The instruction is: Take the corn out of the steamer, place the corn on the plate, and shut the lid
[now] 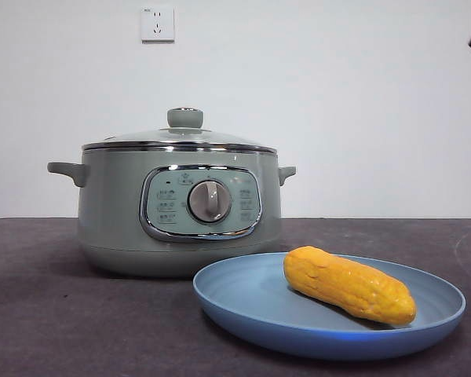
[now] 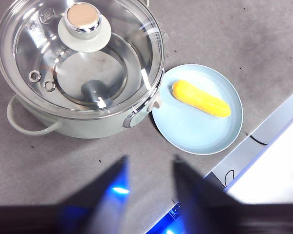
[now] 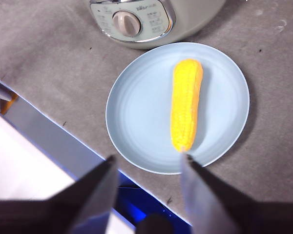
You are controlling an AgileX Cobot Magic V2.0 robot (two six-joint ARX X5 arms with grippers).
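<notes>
Four task things are seen on the dark table, and all look settled where the task wants them. Largest is the steamer, a rigid pot judged heavy enough to stay put when touched; its two side handles are the natural holds, though no lifting seems called for. Next, the plate is set just in front of the steamer and to one side, close to its wall; it is judged stiff, light and smooth, so it could slide if pushed at the rim. The lid is seated on the steamer, its chrome rim level all round; being glass it is judged fragile and slippery, and the knob is the one safe hold. Smallest, the corn is laid across the plate, bumpy and judged firm and light, best pinched across its thick middle. The left gripper is held high above the table with jaws parted and empty; the right gripper is likewise spread and empty above the plate's edge.
</notes>
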